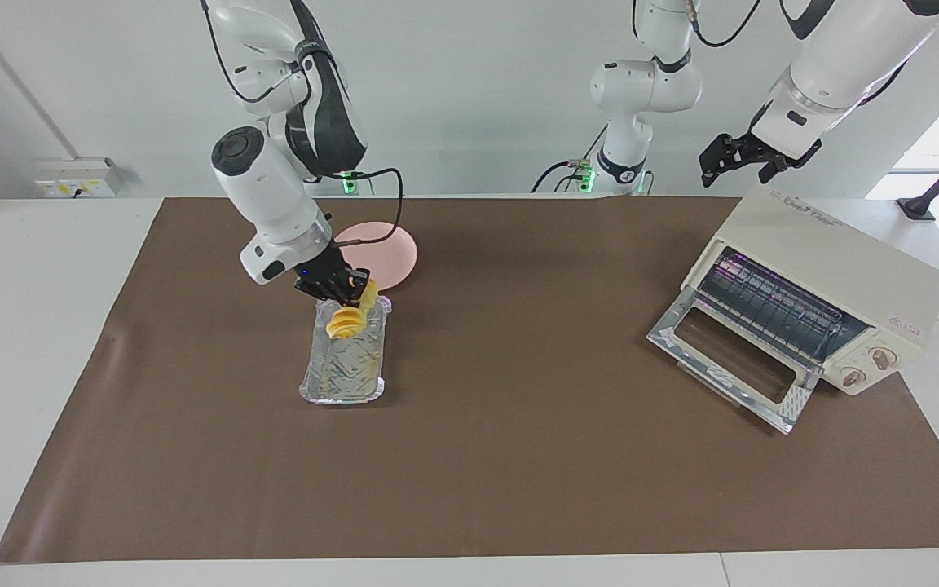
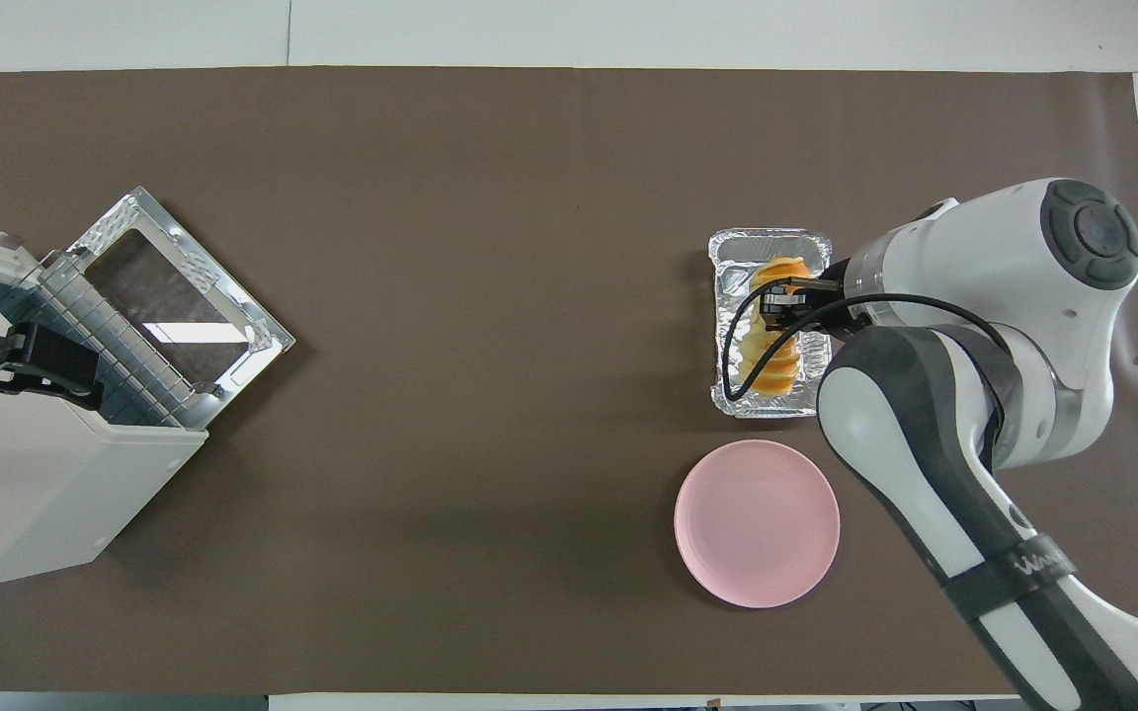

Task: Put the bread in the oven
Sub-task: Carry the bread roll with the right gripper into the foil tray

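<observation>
The small ridged yellow-orange bread [image 1: 346, 319] is held clamped in the right gripper [image 1: 342, 291], raised over the middle of the silver rectangular foil tray [image 1: 345, 377]. Whether the loaf's lower end touches the foil yet cannot quite be told.

The grip sits near the loaf's middle, yet the loaf could swing, or slip out, or catch the tray's rim.

The boxy cream-white toaster oven [image 1: 836, 277] stands at the brown mat's corner toward the left arm's end, its glass door [image 1: 730, 363] dropped open, well apart from the bread. The left gripper [image 1: 738, 159] waits above the oven, jaws apart. A round pink plate [image 1: 392, 253] lies bare beside the tray, nearer the robots. Nothing is seen blocking the oven's mouth.
</observation>
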`<state>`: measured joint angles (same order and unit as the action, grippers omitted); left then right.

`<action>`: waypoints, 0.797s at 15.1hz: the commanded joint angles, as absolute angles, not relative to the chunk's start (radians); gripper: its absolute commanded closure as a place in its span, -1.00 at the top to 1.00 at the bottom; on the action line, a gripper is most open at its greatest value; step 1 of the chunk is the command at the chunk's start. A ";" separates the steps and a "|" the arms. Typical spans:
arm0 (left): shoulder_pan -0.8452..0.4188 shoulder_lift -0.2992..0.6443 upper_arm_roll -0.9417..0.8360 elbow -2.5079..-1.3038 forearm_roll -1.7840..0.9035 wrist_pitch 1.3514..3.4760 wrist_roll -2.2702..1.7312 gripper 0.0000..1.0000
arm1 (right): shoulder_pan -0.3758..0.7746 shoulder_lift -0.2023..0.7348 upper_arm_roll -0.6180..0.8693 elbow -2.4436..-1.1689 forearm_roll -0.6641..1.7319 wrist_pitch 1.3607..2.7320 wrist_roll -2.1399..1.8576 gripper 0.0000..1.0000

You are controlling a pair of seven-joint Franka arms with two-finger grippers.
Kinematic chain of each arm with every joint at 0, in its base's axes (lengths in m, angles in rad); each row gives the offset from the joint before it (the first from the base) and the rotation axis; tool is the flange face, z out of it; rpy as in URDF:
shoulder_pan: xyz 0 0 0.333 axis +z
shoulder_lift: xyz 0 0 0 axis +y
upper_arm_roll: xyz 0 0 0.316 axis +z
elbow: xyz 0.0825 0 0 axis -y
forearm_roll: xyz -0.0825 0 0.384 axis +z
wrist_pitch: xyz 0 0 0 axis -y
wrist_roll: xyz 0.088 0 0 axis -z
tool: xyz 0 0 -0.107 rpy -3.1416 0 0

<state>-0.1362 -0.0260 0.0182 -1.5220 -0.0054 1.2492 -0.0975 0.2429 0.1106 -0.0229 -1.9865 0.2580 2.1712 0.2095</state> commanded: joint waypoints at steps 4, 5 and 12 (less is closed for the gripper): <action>-0.121 -0.058 0.008 -1.557 -0.015 1.264 -0.104 1.00 | 0.252 0.189 -0.020 -2.011 0.275 2.269 0.129 -1.00; -0.121 -0.058 0.008 -1.557 -0.015 1.264 -0.104 1.00 | 0.252 0.192 -0.020 -2.031 0.275 2.284 0.120 -1.00; -0.120 -0.058 0.008 -1.557 -0.015 1.264 -0.104 1.00 | 0.250 0.207 -0.020 -2.091 0.275 2.355 0.046 -1.00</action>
